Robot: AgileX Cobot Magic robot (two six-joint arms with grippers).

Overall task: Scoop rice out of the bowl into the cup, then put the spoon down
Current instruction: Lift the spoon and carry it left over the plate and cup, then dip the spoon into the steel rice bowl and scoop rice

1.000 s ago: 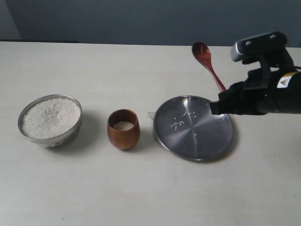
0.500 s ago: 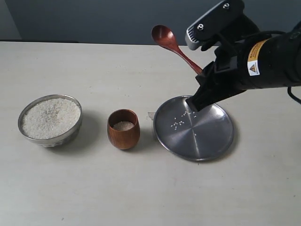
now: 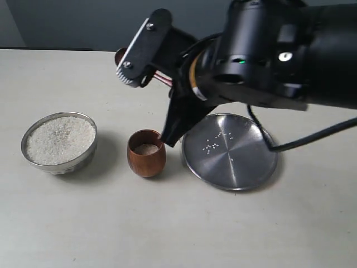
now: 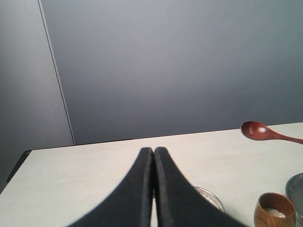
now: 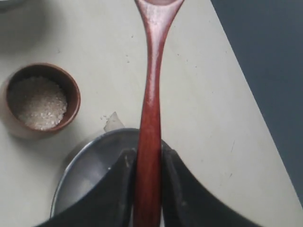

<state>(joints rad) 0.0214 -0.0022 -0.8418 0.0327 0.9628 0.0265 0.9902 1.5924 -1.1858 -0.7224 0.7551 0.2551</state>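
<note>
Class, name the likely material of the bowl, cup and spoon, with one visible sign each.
The bowl looks like polished metal: shiny silver rim. The cup and spoon look like wood: reddish-brown, smooth satin sheen, though grain hardly shows.

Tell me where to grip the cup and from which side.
Likely across its wall just below the rim, coming down from above: the cup stands upright, has no handle, holds rice, and has the bowl and plate on either side.
</note>
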